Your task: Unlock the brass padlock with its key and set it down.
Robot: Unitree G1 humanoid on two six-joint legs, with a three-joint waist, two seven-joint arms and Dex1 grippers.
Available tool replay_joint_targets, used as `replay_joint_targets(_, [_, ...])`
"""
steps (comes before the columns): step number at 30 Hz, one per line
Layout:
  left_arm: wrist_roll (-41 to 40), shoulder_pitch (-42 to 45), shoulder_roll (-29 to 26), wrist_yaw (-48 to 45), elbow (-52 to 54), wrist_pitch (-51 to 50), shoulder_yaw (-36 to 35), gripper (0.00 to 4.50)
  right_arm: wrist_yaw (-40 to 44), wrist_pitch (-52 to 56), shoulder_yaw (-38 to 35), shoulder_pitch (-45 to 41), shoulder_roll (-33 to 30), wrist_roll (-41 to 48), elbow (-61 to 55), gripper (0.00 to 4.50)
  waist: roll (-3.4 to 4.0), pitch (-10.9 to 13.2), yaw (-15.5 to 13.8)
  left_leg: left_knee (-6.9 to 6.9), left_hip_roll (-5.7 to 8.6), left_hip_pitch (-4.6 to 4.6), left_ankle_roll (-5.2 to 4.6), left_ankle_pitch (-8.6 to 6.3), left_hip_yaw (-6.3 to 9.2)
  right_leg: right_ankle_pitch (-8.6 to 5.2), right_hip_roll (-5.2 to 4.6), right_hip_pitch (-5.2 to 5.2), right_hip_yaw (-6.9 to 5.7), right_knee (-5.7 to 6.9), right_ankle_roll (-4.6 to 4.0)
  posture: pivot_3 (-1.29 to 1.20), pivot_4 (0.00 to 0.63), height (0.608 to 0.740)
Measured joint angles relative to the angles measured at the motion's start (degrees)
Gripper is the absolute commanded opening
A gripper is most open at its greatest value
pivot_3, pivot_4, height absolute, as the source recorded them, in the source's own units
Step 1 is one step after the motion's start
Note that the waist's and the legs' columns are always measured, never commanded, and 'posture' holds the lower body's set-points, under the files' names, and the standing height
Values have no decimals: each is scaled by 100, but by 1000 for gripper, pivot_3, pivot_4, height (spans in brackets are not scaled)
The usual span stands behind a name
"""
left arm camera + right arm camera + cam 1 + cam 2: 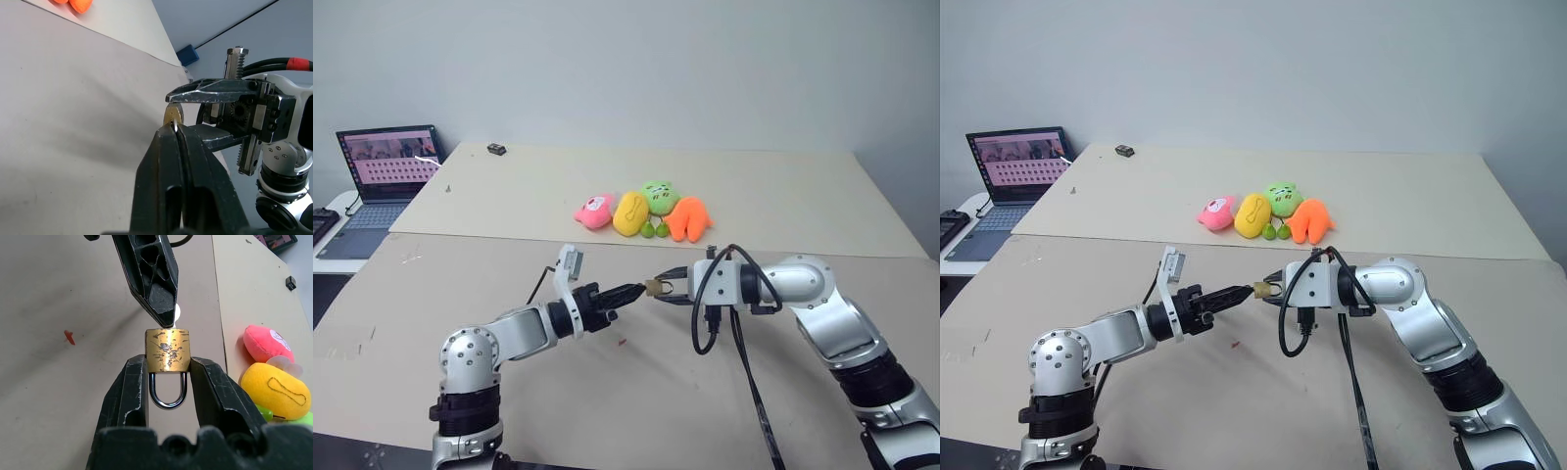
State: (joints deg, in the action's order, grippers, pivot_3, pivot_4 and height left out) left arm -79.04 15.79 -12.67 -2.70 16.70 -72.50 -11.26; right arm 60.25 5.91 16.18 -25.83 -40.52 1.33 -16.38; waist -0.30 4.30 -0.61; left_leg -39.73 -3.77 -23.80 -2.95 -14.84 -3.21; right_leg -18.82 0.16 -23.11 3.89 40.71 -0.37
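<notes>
The scuffed, rectangular brass padlock point(167, 350), with its thin silver U-shackle, is clamped between the right gripper point(167, 367) jaws. The left gripper point(175, 129) jaws are together at the padlock's base.

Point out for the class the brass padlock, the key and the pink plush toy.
brass padlock point(167, 350): right wrist view, middle of its scratched brass body.
key point(177, 312): right wrist view, silver head peeking past the left end effector's tip.
pink plush toy point(594, 211): left eye view, middle of its body.

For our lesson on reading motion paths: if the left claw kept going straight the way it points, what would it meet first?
The brass padlock, gripped by the right claw. The shut left claw already has its tip at the lock body's bottom face.
</notes>
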Motion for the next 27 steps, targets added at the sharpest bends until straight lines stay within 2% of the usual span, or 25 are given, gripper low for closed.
replay_joint_targets(6, [-9, 3, -162, -93, -4, 74, 129, 78, 0, 2, 0, 0, 0, 1, -1, 906, 2, -1, -1, 1, 1, -1, 0, 0, 0, 0, 0, 0, 0, 0, 0, 0, 150, 644])
replay_joint_targets(16, [622, 402, -761, -1102, -19, 302, 548, 78, -11, 193, -119, 0, -19, 59, -142, 906, 6, -2, -4, 4, 4, -2, 0, 0, -2, 0, -1, 0, -1, -6, -1, 0, 150, 644])
replay_joint_targets(23, [648, 422, -642, -1130, -199, 343, 542, 78, -37, 337, -129, 25, -48, 62, -224, 906, 5, -2, -4, 8, 2, -3, -1, -1, -1, 0, -4, 0, -1, -4, 0, 0, 150, 644])
replay_joint_targets(27, [231, 336, -325, -633, -354, 342, 371, 78, -37, 363, -131, 60, -75, 60, -259, 906, 3, -1, -3, 7, 0, -4, -2, -1, 0, 0, -11, 0, -1, -4, 0, 0, 150, 644])
